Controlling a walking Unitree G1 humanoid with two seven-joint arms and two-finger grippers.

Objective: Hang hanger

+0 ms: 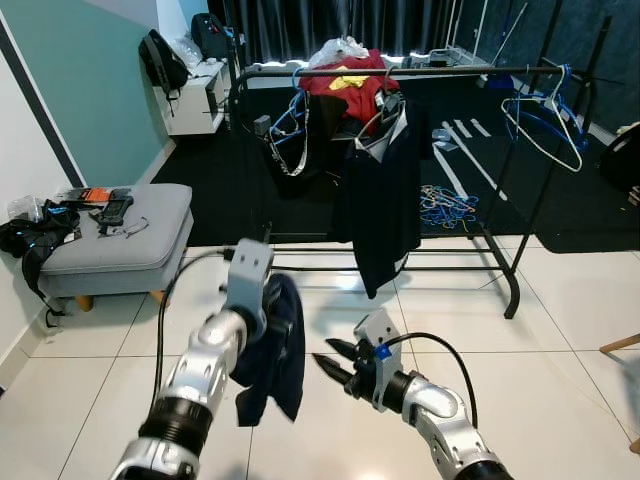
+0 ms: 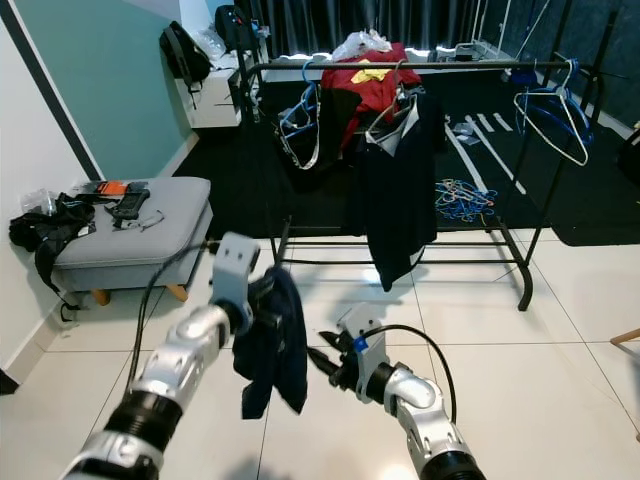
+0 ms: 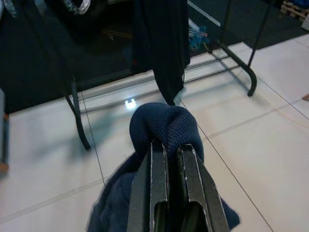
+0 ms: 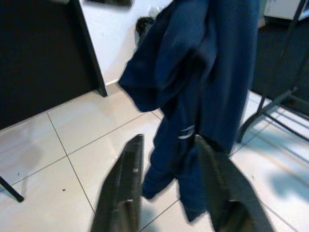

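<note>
A dark blue garment [image 1: 281, 352] dangles from my left gripper [image 3: 170, 146], which is shut on its bunched top; no hanger shows inside it. My left arm holds it above the white tile floor, in front of the black clothes rack [image 1: 450, 71]. My right gripper [image 1: 326, 354] is open just to the right of the garment, with its fingers pointing at the lower cloth. In the right wrist view the garment [image 4: 193, 72] hangs just beyond the spread fingers [image 4: 126, 183], apart from them.
On the rack hang a dark jacket [image 1: 380, 200] and empty blue and white hangers [image 1: 545, 120]. Loose hangers [image 1: 445, 208] lie on the dark carpet behind. A grey ottoman [image 1: 120, 240] with clutter stands at the left.
</note>
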